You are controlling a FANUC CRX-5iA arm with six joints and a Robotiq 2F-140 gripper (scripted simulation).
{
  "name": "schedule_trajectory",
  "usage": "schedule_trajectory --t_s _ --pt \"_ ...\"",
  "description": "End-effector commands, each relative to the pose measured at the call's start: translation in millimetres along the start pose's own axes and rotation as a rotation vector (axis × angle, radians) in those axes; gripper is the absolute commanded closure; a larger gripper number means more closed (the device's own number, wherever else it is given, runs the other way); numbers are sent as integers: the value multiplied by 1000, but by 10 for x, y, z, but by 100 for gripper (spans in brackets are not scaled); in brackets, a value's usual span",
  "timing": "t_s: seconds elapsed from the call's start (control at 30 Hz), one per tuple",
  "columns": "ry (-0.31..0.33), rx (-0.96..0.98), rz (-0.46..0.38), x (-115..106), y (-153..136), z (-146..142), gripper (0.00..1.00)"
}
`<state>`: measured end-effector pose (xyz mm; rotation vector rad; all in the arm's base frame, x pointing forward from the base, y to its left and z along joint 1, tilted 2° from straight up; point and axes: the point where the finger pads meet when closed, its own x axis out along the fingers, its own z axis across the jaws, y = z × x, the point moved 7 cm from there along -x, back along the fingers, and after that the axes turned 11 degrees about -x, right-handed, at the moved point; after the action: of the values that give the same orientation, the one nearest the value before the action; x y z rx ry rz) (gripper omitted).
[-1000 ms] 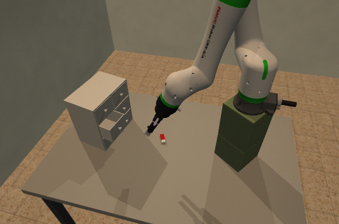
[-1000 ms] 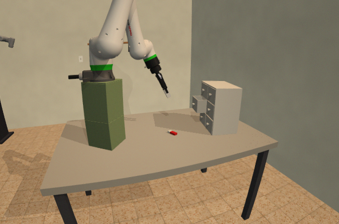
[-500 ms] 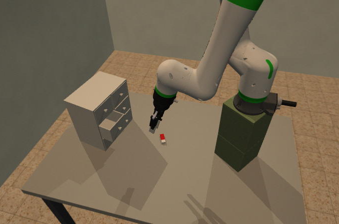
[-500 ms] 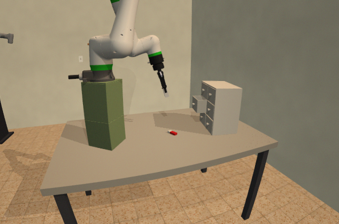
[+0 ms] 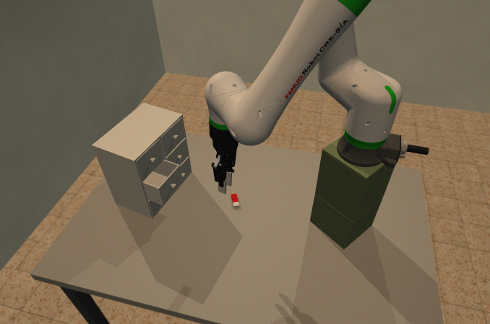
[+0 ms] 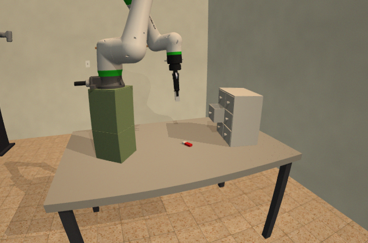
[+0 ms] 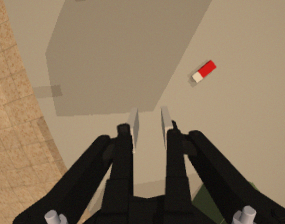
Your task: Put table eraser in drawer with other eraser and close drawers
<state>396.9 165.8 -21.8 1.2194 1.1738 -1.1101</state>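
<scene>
Eraser (image 5: 235,199) (image 6: 187,144) (image 7: 204,71) lies on the desk (image 5: 268,244) (image 6: 167,168) (image 7: 233,125) below and beside the empty, slightly parted hand (image 5: 225,186) (image 6: 177,100) (image 7: 149,116).

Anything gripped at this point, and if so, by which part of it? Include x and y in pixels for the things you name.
Nothing is held: the hand (image 5: 225,186) (image 6: 177,98) (image 7: 149,116) has a gap between its fingers.

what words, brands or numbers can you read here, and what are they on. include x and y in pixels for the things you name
"FANUC Robot CRX-5iA", in red and black on the white robot arm (image 5: 270,95) (image 6: 135,34), read in the top view; the 5 is slightly blurred.
The same arm's small dark lettering in the exterior view is too small to read.
</scene>
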Motion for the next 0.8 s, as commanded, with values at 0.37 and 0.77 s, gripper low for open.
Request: schedule_trajectory --t_s 0.37,0.77 --pt "20 1 -66 -55 -16 -15 80" --pt "20 1 -66 -55 -16 -15 0"
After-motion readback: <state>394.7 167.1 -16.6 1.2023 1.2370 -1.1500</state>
